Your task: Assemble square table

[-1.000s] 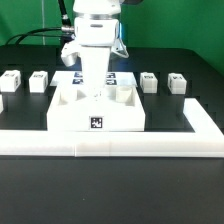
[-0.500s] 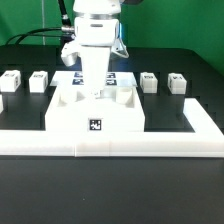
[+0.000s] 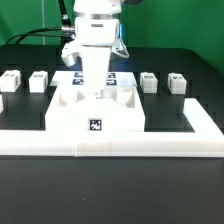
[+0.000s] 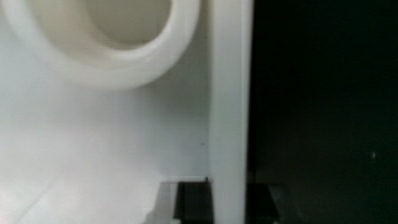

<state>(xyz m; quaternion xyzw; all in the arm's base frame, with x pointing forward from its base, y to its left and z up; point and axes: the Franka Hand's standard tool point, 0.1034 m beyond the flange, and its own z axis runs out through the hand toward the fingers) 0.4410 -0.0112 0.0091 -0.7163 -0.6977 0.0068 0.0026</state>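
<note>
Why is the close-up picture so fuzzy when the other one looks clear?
Wrist view: the camera sits very close to the white tabletop, so its round hole looks soft and blurry. Exterior view: sharper, even the tag on the tabletop's edge shows.

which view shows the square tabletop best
The exterior view: the whole square tabletop shows there, its tag on the front edge, the gripper closed on the middle of its back edge. The wrist view gives only a blurred close-up of white surface with a round rim, probably that slab, and one straight edge of its outline.
</note>
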